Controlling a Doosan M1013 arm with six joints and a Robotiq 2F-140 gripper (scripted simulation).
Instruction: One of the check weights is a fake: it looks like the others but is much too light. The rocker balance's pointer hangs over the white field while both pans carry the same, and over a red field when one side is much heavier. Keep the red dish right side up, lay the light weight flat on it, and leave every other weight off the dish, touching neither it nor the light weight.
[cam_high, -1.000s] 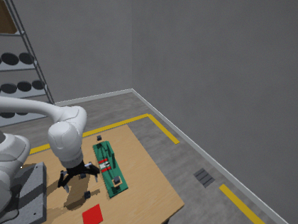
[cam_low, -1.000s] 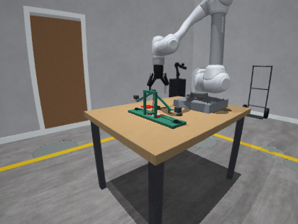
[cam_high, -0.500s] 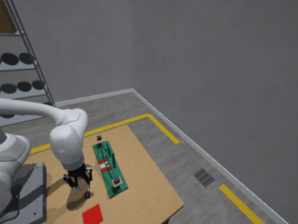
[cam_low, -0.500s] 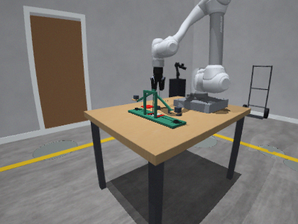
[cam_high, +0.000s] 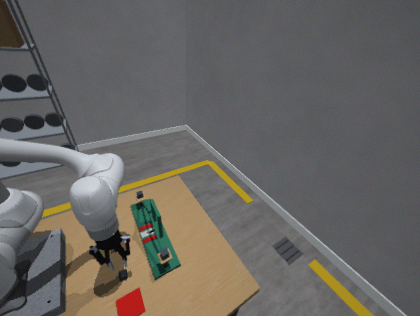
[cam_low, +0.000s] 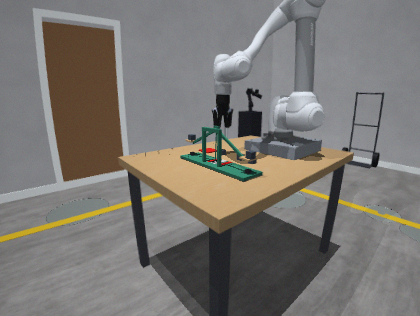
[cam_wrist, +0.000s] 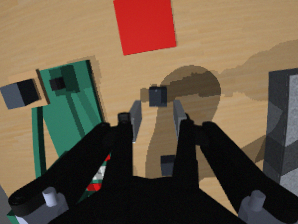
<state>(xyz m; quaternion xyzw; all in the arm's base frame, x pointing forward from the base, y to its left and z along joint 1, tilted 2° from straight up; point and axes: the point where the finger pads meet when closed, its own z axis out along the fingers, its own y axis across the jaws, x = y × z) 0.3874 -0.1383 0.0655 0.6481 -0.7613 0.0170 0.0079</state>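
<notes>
My gripper (cam_high: 115, 264) hangs over the table left of the green rocker balance (cam_high: 154, 237), its fingers narrowed to a small gap with nothing between them. In the wrist view the fingertips frame a small dark check weight (cam_wrist: 157, 96) that lies on the table below them. The same weight shows in the top view (cam_high: 122, 274). The flat red dish (cam_high: 130, 302) lies near the table's front edge, beyond that weight in the wrist view (cam_wrist: 145, 22). Another weight (cam_high: 164, 256) sits on the balance's near pan. One more weight (cam_high: 140, 193) stands on the balance's far pan.
The robot's grey base block (cam_high: 35, 270) takes up the table's left side. The balance's upright frame (cam_low: 218, 145) rises close to the right of the gripper. A further small weight (cam_wrist: 168, 164) lies under the fingers in the wrist view.
</notes>
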